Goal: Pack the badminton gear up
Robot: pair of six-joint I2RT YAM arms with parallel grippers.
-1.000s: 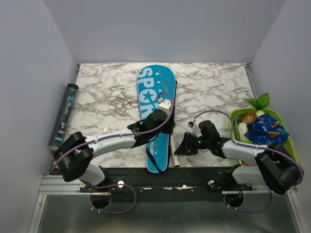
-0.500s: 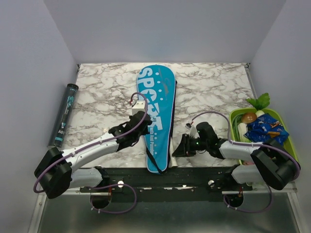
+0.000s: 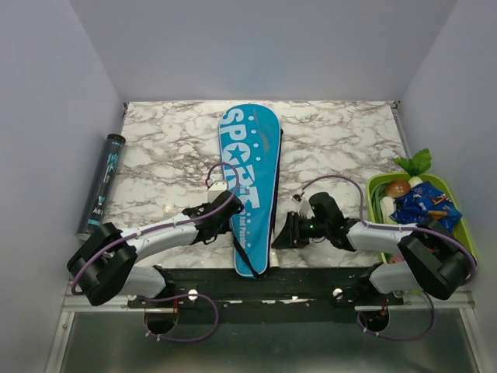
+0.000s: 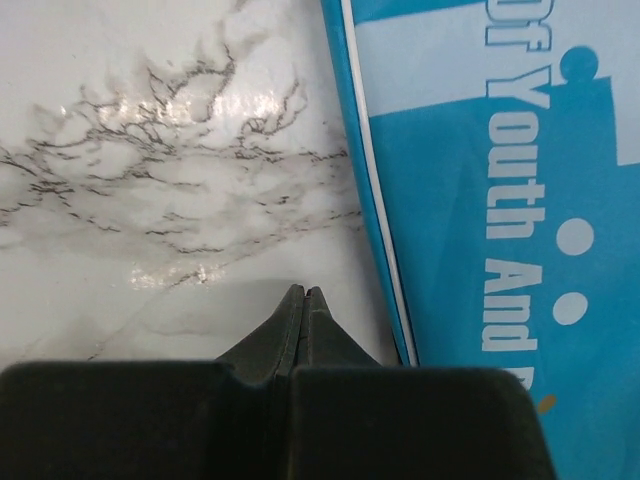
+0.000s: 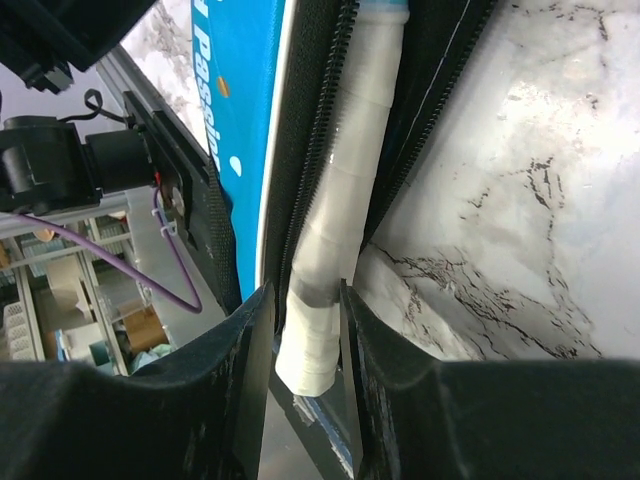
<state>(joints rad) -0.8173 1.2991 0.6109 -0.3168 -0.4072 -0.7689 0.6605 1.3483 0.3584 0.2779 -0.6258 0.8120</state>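
The cyan bag point(image 3: 250, 148) lettered "SPORT" lies lengthwise in the middle of the marble table. My left gripper point(image 3: 233, 210) is shut on nothing, low over the bare marble just left of the bag's edge point(image 4: 375, 200); its closed tips point(image 4: 303, 291) hold nothing. My right gripper point(image 3: 283, 233) is at the bag's near right side. In the right wrist view a white racket handle point(image 5: 345, 180) sticks out of the bag's open black zipper point(image 5: 315, 130), and my right gripper point(image 5: 305, 290) is part open around its end. The racket heads are hidden inside the bag.
A dark tube point(image 3: 102, 185) lies along the table's left edge. A green tray point(image 3: 464, 225) of toy vegetables and a blue packet sits at the right edge. The black mounting rail point(image 3: 248, 280) runs along the near side.
My left gripper has come off the top of the bag, moved left and nearer to its edge, and shut. The right gripper has shifted slightly toward the bag, still open at the handle.
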